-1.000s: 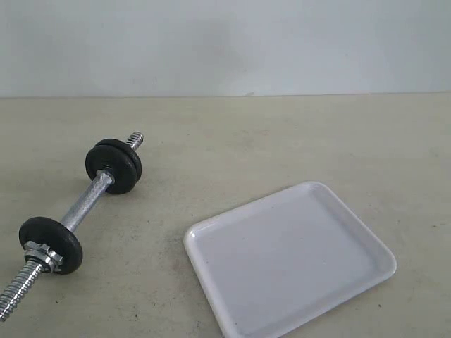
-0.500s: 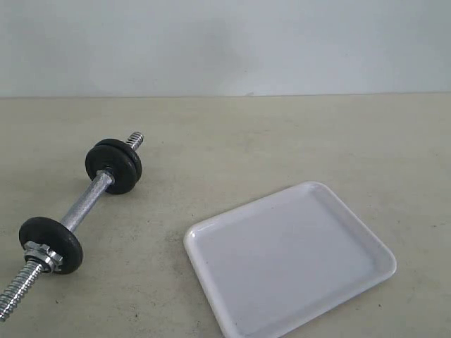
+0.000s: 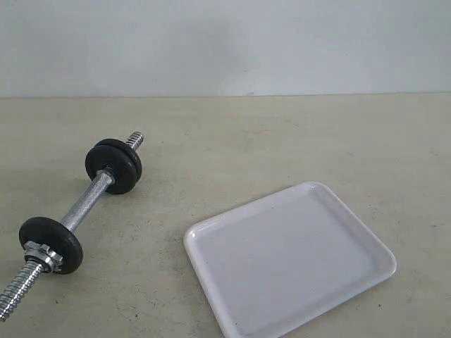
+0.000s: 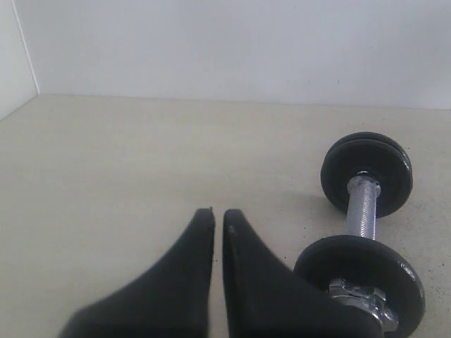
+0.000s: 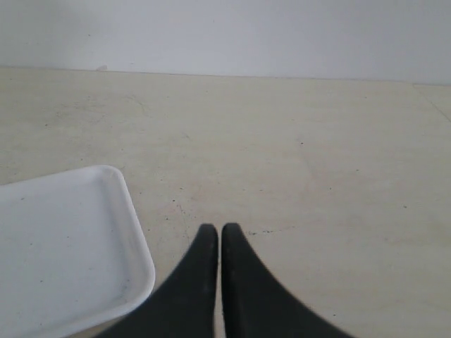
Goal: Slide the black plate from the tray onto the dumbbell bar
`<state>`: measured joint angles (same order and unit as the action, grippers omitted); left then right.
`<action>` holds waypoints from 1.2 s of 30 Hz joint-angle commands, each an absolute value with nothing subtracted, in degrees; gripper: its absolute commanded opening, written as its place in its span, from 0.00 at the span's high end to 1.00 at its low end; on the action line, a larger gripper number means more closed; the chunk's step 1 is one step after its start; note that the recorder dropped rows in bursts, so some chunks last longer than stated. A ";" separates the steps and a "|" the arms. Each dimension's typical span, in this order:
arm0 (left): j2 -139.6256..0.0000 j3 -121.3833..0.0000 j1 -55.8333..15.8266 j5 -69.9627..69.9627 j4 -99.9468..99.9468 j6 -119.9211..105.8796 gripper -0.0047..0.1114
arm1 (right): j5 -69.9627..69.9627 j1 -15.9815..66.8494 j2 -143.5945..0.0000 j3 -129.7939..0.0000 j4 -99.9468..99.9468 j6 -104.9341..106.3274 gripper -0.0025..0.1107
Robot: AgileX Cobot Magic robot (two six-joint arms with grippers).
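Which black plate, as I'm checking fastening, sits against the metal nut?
The single black plate at the near end of the bar; the nut sits against it. The far pair shows none.

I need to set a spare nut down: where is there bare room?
The tray holds nothing. Bare table lies behind it and between it and the dumbbell bar. Crowded only at left, around the bar's black plates.

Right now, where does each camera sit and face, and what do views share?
Exterior: off the arms, looking down at the dumbbell bar and empty tray; no robot part shows.
Left wrist: on the left arm, low, facing past its shut left claw toward the bar.
Right wrist: on the right arm, facing past its shut right claw, tray corner alongside.
Shared: exterior shares the bar with left wrist, the tray with right.
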<state>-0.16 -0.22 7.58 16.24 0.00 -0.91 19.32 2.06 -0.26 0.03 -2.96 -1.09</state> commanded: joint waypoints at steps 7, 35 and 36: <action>0.00 0.00 7.26 16.30 1.67 -1.16 0.92 | 19.11 1.79 0.00 0.00 -3.09 -1.14 0.98; 0.00 0.00 10.12 16.30 2.12 -4.17 0.92 | 19.11 1.79 0.00 0.00 -3.09 -1.14 0.98; 0.00 0.00 10.24 16.30 2.12 -4.17 0.92 | 19.11 1.79 0.00 0.00 -3.09 -1.14 0.98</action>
<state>-0.16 -0.22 9.52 16.24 1.49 -3.71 19.32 2.06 -0.26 0.03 -2.84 -1.09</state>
